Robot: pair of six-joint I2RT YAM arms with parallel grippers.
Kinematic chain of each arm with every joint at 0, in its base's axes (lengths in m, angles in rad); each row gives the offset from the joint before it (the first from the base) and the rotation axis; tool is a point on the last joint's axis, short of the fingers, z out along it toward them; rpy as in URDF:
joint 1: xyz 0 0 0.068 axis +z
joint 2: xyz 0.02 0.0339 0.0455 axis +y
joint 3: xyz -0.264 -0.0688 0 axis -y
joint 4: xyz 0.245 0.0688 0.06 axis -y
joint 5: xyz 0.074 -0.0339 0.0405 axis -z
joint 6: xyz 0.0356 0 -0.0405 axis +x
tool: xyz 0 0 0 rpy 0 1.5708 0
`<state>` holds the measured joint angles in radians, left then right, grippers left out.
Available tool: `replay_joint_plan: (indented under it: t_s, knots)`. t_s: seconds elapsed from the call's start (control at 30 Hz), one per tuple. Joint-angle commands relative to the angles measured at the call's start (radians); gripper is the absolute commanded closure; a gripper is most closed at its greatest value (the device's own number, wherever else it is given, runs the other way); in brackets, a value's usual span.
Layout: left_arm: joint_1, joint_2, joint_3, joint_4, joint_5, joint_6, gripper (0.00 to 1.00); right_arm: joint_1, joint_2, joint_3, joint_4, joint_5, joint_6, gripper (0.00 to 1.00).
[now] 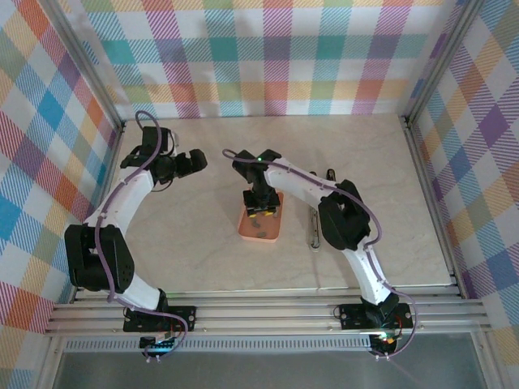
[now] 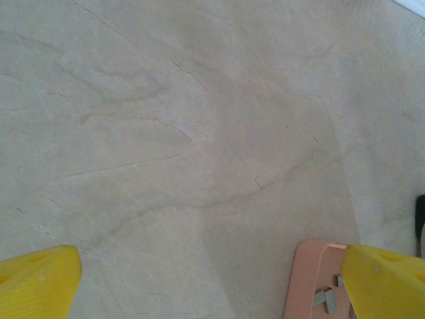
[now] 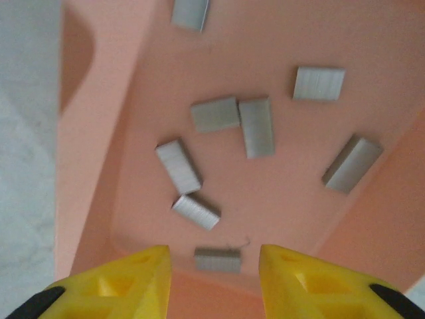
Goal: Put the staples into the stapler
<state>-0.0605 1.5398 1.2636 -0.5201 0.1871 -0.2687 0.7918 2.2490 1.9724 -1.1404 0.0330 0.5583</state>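
**Hovering at the staples (image 3: 255, 127) w/ right gripper (image 3: 214, 251)**

I see the right gripper low inside the pink tray (image 3: 86, 146), jaws narrow but apart. One strip lies btwn the tips, untouched, and the other staples are scattered on the tray floor. The left gripper (image 2: 211, 256) is spread wide above bare table (image 2: 166, 133), near the tray corner. The stapler (image 1: 311, 231) sits just right of the tray, partly behind the R arm.

The pale marbled worktop (image 1: 389, 178) is carrying a salmon-pink tray (image 1: 243, 233), with a stapler (image 1: 311, 231) lying near its right side
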Motion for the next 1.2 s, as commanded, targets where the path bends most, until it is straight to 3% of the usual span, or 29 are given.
replay_joint_plan:
  t_s: [0.0,0.3,0.73,1.17]
  knots:
    - [0.026,-0.021,-0.005,0.017,0.014,0.024,0.0,-0.005,0.037,0.053,-0.053,0.05,-0.028,0.61]
    - [0.045,0.008,0.016,0.003,0.025,0.047,0.0,-0.012,0.125,0.15,-0.089,0.047,-0.048,0.63]
    - [0.044,0.046,0.039,0.005,0.044,0.048,0.0,-0.068,0.163,0.171,-0.081,0.041,-0.111,0.67]
    - [0.045,0.042,0.035,0.007,0.049,0.048,0.0,-0.056,0.181,0.175,-0.073,-0.018,-0.179,0.67]
